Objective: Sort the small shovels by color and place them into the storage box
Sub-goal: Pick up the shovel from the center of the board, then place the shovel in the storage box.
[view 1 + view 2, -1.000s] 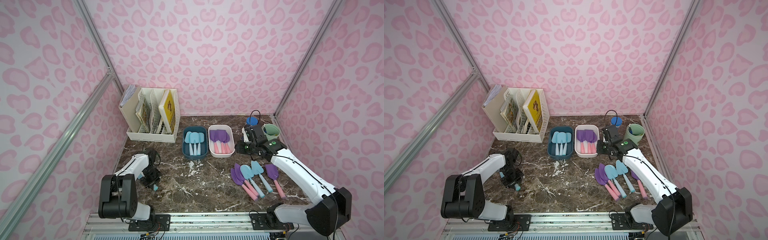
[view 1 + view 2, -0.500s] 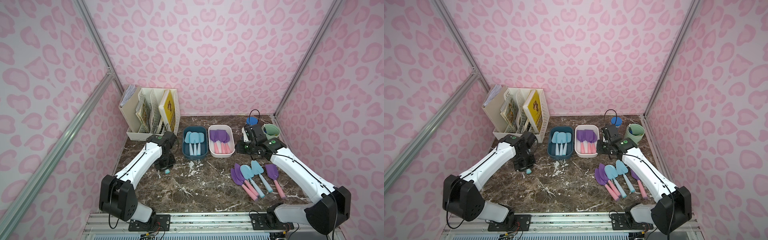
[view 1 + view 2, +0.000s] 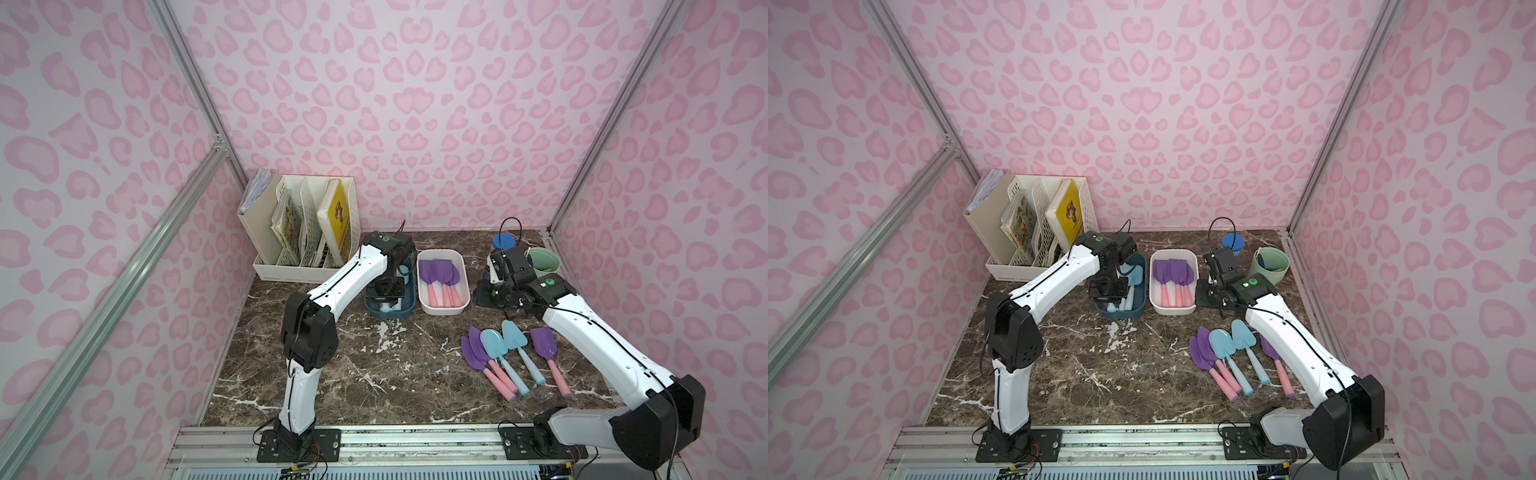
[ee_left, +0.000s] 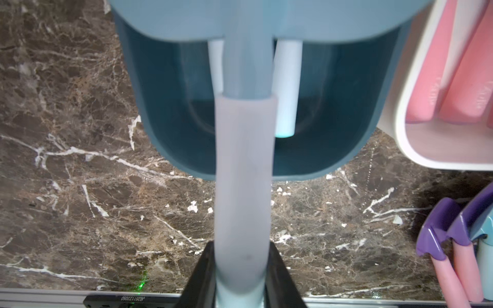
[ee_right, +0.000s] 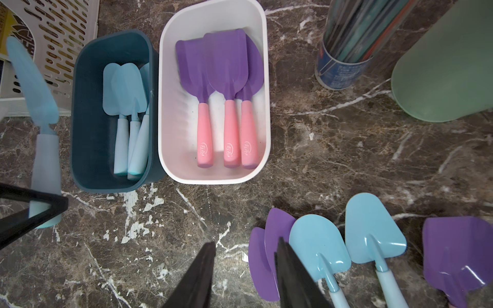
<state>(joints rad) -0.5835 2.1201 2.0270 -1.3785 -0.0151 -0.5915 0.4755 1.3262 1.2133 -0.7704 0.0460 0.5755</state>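
My left gripper (image 3: 388,296) hangs over the dark blue storage box (image 3: 392,314), shut on the handle of a light blue shovel (image 4: 244,173). The shovel's blade points toward the back wall. Other light blue shovels (image 5: 130,112) lie inside this box. Beside it, the white storage box (image 3: 443,310) holds three shovels (image 5: 229,88) with purple blades and pink handles. Several loose shovels, blue (image 3: 494,344) and purple (image 3: 544,343), lie in a row at the front right. My right gripper (image 5: 245,242) hovers open and empty to the right of the white box.
A cream file rack (image 3: 303,232) with books stands at the back left, close to the left of the blue box. At the back right are a green cup (image 3: 544,259) and a clear tube with a blue cap (image 3: 503,241). The right arm reaches over the loose shovels.
My left arm swung from the table's front left to over the blue box, carrying the light blue shovel. The right arm has not moved.
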